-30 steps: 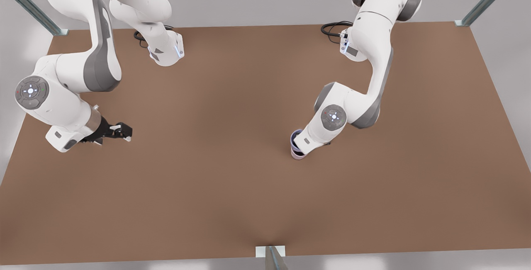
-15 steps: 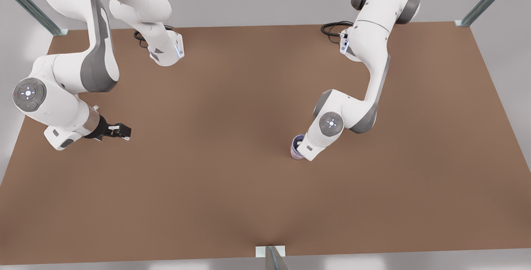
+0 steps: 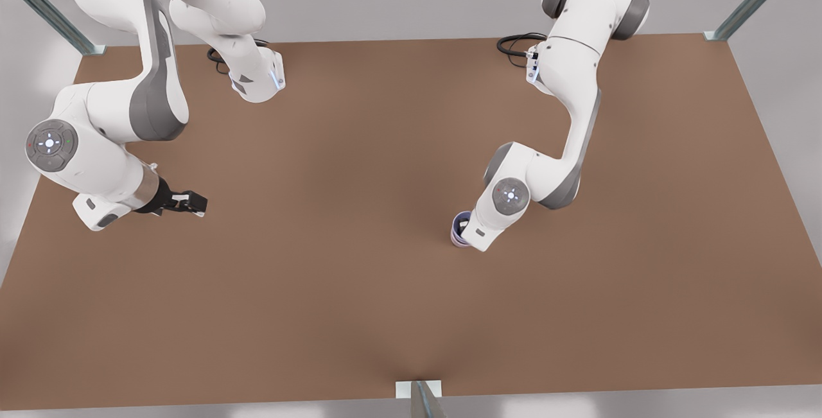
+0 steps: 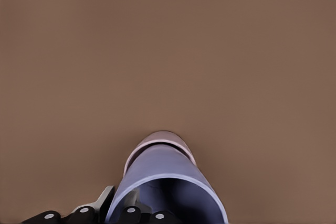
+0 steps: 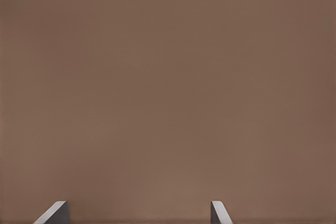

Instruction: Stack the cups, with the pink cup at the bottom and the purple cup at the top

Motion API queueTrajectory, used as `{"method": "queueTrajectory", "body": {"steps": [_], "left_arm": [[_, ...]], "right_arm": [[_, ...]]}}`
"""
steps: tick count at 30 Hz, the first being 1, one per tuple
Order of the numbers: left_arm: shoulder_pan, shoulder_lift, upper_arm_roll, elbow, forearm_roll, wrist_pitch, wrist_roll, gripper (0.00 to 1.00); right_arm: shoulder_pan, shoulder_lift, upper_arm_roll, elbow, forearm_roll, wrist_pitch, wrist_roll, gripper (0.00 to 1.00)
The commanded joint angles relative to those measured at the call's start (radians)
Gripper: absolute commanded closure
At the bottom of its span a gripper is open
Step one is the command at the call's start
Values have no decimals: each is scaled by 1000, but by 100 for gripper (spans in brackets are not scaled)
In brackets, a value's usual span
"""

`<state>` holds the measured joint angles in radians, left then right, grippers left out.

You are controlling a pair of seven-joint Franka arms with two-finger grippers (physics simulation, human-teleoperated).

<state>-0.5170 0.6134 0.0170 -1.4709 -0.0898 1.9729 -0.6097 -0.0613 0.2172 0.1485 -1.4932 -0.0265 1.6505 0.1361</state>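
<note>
On the front view's left, the right gripper is held low over the bare brown table, its fingers spread apart with nothing between them. On the right, the left gripper is hidden behind its own wrist in the front view. In the left wrist view it is seen at the smooth tapered purple cup, nested in the pink cup; its grip cannot be told.

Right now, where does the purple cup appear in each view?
Front view: purple cup right of centre, nested in the pink cup.
Left wrist view: purple cup close up, left gripper pinching its rim.
Right wrist view: bare table under the open right gripper, which waits at the front view's left.
Shared landmark: the table.
</note>
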Motion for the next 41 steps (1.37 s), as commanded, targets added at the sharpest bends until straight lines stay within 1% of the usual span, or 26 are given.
{"method": "queueTrajectory", "body": {"steps": [1,11,15,25,27,28,30,31,32,33,34,35,38,41], "left_arm": [[0,0,0,-3,4,3,-59,0],[3,-1,1,-3,4,-2,-51,0],[8,-37,5,-55,5,-3,-44,0],[14,-47,5,-60,4,-19,-50,0],[14,-67,4,-57,1,-46,-51,0],[14,-86,5,-48,-4,-98,-50,0],[14,-145,11,20,-10,-298,-48,0],[20,-168,24,89,-4,-403,-47,0],[22,-196,103,112,-7,-434,11,0],[23,-222,156,109,5,-436,243,0],[25,-256,251,98,5,-437,464,0],[26,-274,282,95,9,-450,524,0],[38,-328,282,89,51,-506,522,0],[40,-354,282,70,59,-505,515,0]], "right_arm": [[0,-1,0,1,0,0,33,0],[1,-2,2,1,0,-1,33,0],[1,-2,2,1,0,-1,33,0],[3,-4,2,1,0,-3,37,0],[1,-4,2,1,0,-3,34,0],[3,-4,2,1,0,-3,34,0],[1,-4,2,1,0,-3,34,0],[1,-4,2,1,0,-3,33,0],[1,-4,2,1,0,-3,33,0],[3,-4,2,1,0,-3,33,0],[1,-4,2,1,0,-3,33,0],[1,-4,2,1,0,-3,31,0],[3,-4,2,2,0,-2,33,0],[3,-4,2,5,0,-1,34,0]]}}
